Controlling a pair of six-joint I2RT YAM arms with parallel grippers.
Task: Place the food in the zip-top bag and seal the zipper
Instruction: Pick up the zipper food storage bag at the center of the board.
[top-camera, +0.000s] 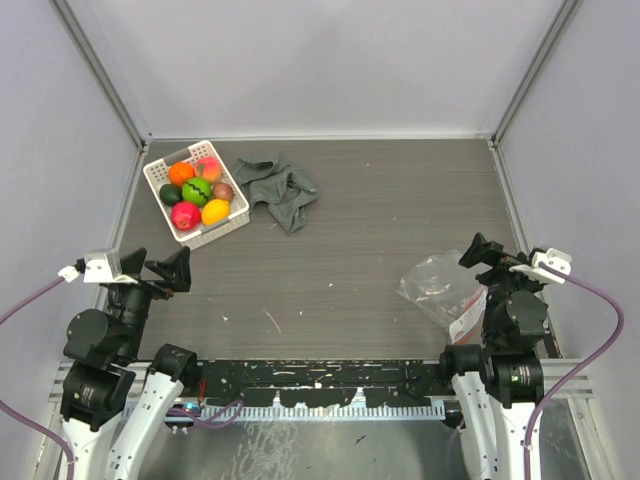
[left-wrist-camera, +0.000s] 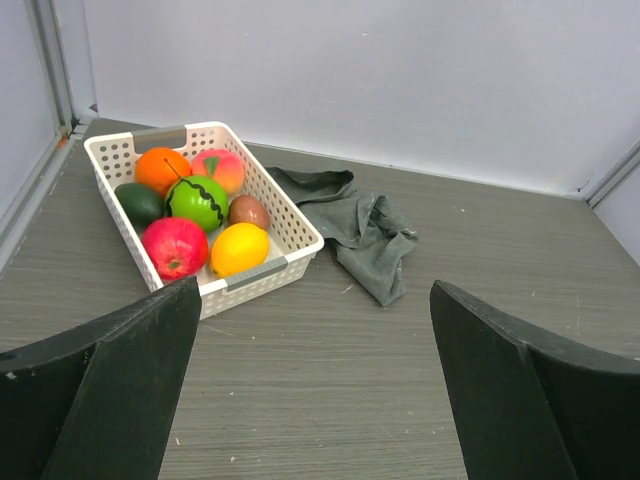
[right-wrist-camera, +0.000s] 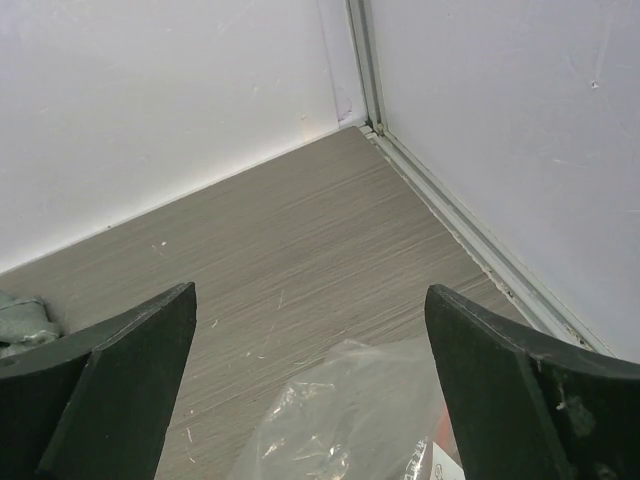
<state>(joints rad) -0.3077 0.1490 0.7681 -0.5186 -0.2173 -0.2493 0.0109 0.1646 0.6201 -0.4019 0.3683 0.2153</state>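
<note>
The food (top-camera: 197, 190) lies in a white lattice basket (top-camera: 180, 150) at the back left: an orange (left-wrist-camera: 160, 168), a pink peach (left-wrist-camera: 218, 168), a bright green fruit (left-wrist-camera: 197, 200), a dark green one (left-wrist-camera: 138, 203), a brown one (left-wrist-camera: 248, 210), a red one (left-wrist-camera: 173, 247) and a yellow one (left-wrist-camera: 238, 248). The clear zip-top bag (top-camera: 440, 285) lies crumpled at the front right, partly under the right arm. Its zipper is hidden. My left gripper (top-camera: 155, 266) (left-wrist-camera: 315, 288) hangs open in front of the basket. Over the bag (right-wrist-camera: 350, 420), my right gripper (top-camera: 497, 258) (right-wrist-camera: 308, 291) is open. Both hold nothing.
A grey cloth (top-camera: 280, 188) (left-wrist-camera: 365, 230) lies bunched just right of the basket (left-wrist-camera: 255, 275). White walls close in the table at the back and on both sides, with a metal rail (right-wrist-camera: 450, 215) along the right edge.
</note>
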